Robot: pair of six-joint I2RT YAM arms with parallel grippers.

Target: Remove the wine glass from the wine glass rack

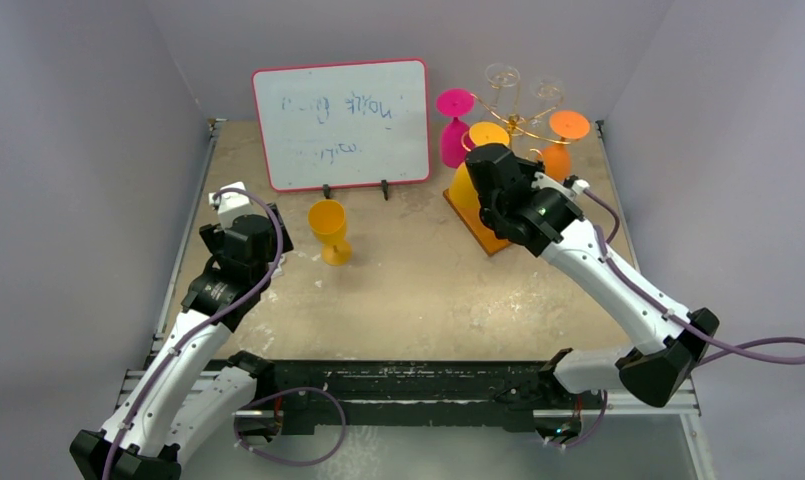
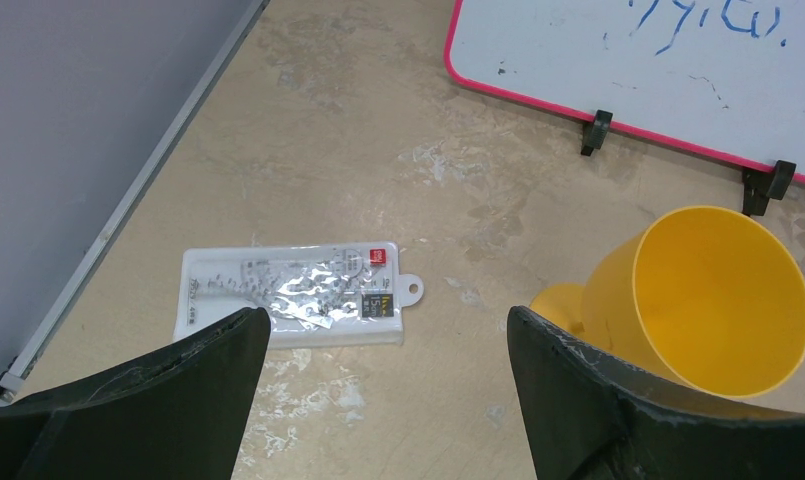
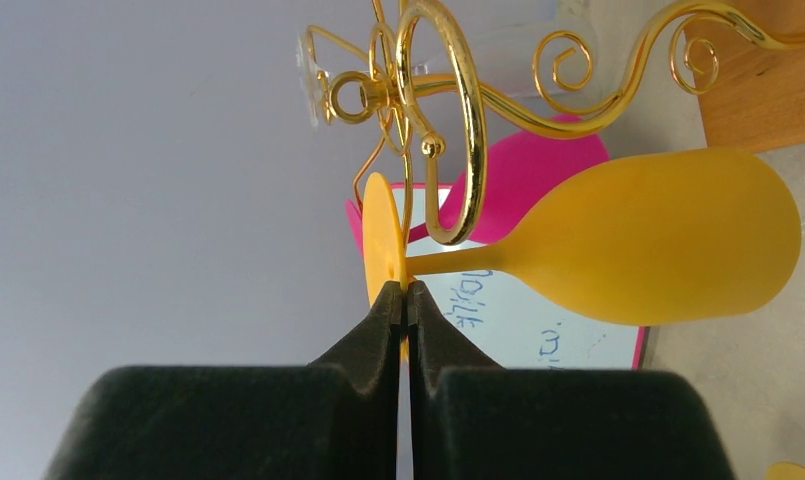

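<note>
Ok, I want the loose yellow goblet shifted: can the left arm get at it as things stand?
Probably yes. The left gripper is open, and the yellow goblet stands upright just beside one finger, nothing between them; only a flat white packet lies on the table below.

The wine glass rack (image 3: 448, 120) is thin gold metal wire, polished and shiny, and its base (image 3: 768, 90) is smooth orange-brown wood. The wine glass (image 3: 658, 240) looks like opaque yellow plastic with a matt skin. The yellow cup (image 2: 718, 300) is smooth plastic with a soft shine. The bench (image 2: 378, 130) has a rough, worn surface with whitish scuffed patches. The flat packet (image 2: 293, 295) is glossy, crinkled clear plastic. The left tool (image 2: 388, 330) has fingers (image 2: 208, 370) of black matt material, scratched.
</note>
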